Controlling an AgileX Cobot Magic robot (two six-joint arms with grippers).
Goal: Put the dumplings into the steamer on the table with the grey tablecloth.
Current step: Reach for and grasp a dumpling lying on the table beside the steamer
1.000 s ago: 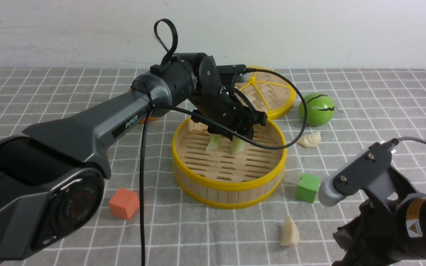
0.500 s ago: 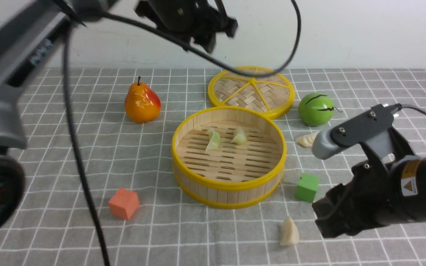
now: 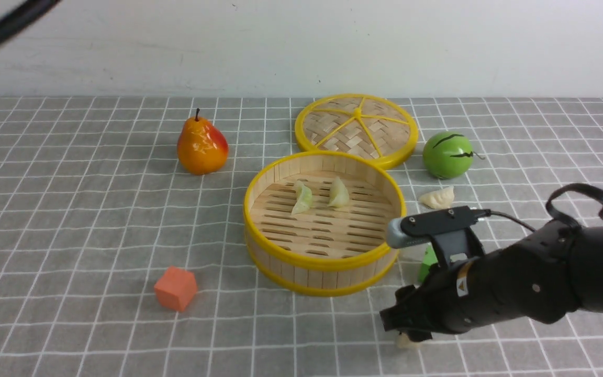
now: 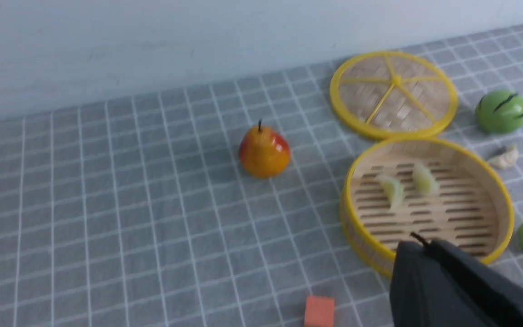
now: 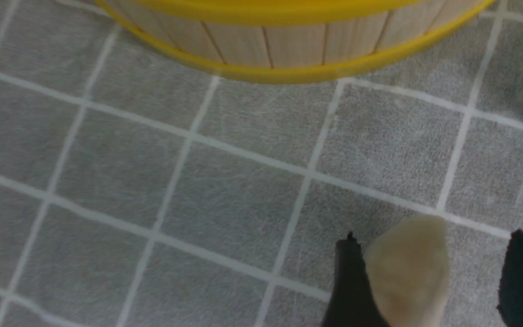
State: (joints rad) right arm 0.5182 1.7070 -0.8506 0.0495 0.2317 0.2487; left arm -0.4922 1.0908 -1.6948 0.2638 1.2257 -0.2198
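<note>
Near dumpling [image 5: 409, 272]: could squirt sideways out of the pinch on closing. Sits off-centre, hard against one finger of the wide-open right gripper [image 5: 436, 277], and looks glossy and tapered. Left gripper closed, out of the front view. Cream, crescent-shaped, lying on the desk [image 3: 97, 235] just front-right of the steamer [image 3: 327, 262]. Two greenish dumplings [image 3: 301, 198] inside the steamer, a fourth dumpling [image 3: 437, 198] just right of it.

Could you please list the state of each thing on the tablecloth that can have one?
steamer, uncovered
lid, off, flat on the cloth behind the steamer
left greenish dumpling, inside the steamer
right greenish dumpling, inside the steamer
far cream dumpling, loose on the cloth
right tool, open, astride the near cream dumpling
near cream dumpling, on the cloth, not gripped
</note>
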